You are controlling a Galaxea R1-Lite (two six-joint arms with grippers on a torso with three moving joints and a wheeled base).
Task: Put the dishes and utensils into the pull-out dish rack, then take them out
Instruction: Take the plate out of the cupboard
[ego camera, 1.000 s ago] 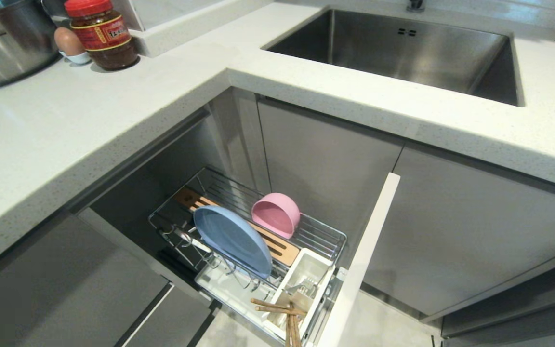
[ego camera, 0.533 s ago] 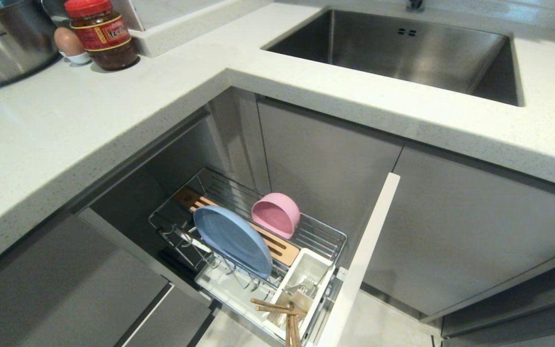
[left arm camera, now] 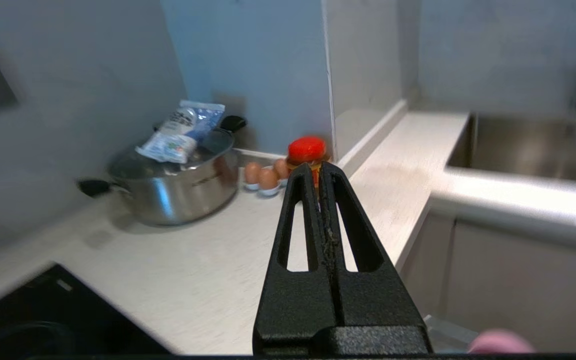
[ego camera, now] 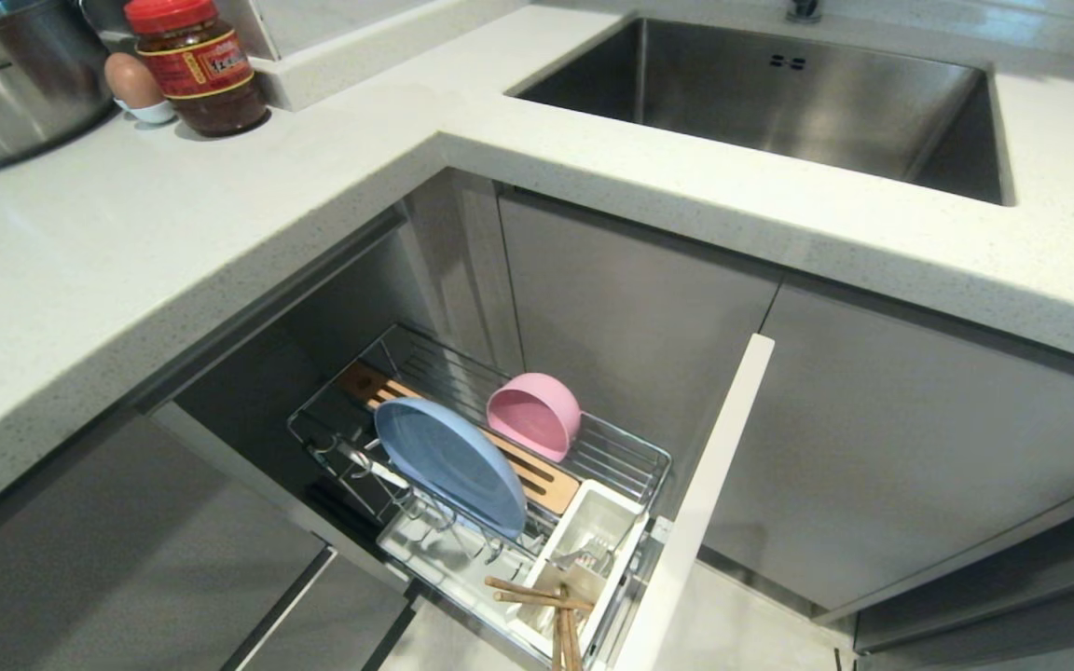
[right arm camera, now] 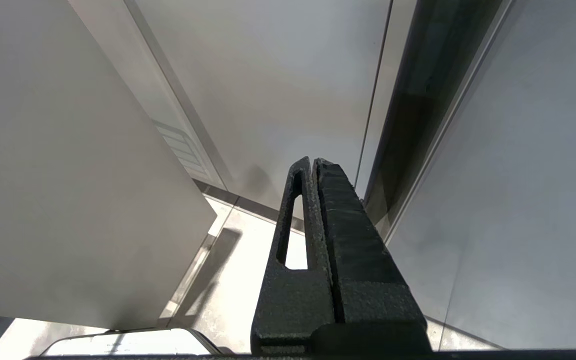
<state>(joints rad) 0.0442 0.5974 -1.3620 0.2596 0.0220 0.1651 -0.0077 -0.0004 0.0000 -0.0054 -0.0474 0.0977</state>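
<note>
Nearest to us, low in the head view, the pull-out dish rack point(ego camera: 635, 461) stands drawn out of the grey cabinet, its narrow white front panel point(ego camera: 705, 503) angled toward us. At the rack's near end the white utensil cup point(ego camera: 626, 517) holds the silver fork point(ego camera: 584, 557), and the wooden chopsticks point(ego camera: 537, 596) lie across the cup's near edge, tips poking out past it. Just behind, the light-blue plate point(ego camera: 448, 461) stands on edge in the wire prongs, leaning on the slotted wooden strip point(ego camera: 546, 485). The pink bowl point(ego camera: 534, 415) sits tilted on its side on the wire floor beyond the strip, mouth facing the plate.

We see neither arm in the head view. The left gripper point(left arm camera: 319, 172) shows in its wrist view, fingers pressed together with nothing between them, raised level with the white countertop point(left arm camera: 208, 260) and pointing at the red-lidded sauce jar point(left arm camera: 307, 150). The right gripper point(right arm camera: 313, 162) is clenched and empty too, hanging low by the cabinet fronts near the floor.

Farther back on the counter sit eggs point(left arm camera: 260, 177) in small cups beside the jar, then a steel pot point(left arm camera: 178, 182) with a blue-white packet point(left arm camera: 180, 132) on its lid. The steel sink point(ego camera: 779, 93) lies at the far right.
</note>
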